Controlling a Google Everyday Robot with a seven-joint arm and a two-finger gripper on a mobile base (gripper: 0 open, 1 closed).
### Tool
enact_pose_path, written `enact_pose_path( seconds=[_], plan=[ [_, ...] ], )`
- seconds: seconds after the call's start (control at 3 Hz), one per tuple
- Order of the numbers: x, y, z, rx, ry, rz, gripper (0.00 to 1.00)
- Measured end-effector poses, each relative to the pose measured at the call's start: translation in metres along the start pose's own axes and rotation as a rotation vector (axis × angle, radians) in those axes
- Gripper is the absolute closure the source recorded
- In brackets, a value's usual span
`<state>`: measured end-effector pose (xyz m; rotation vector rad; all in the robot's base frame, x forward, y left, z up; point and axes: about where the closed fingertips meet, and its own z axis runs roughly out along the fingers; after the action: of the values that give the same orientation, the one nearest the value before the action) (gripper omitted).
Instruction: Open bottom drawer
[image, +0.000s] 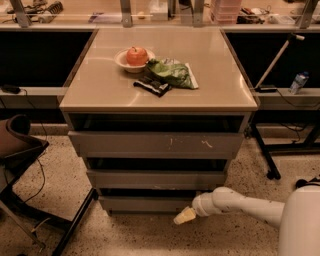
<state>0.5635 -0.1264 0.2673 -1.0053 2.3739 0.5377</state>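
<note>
The bottom drawer (145, 203) is the lowest and narrowest grey front of the cabinet, flat and without a handle. It sits just above the speckled floor, with a dark gap above it. My gripper (183, 216) reaches in from the lower right on a white arm (240, 204). Its pale tip is at the drawer's lower right corner, close to the floor. Above are the mid-width front (157, 179) and the widest front with white scratch marks (155, 144).
On the cabinet top (210, 95) are a bowl with a red apple (136, 56), a green bag (172, 73) and a dark packet (151, 86). A dark chair (20, 165) with black legs stands at left. A black stand (265, 155) is at right.
</note>
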Motion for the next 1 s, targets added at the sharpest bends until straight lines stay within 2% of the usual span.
enact_pose_path(
  seconds=[0.33, 0.67, 1.0],
  plan=[
    [0.003, -0.012, 0.014, 0.056, -0.012, 0.011, 0.00],
    [0.015, -0.034, 0.054, 0.150, -0.017, 0.011, 0.00],
    [0.002, -0.047, 0.054, 0.205, -0.062, -0.001, 0.00]
  ],
)
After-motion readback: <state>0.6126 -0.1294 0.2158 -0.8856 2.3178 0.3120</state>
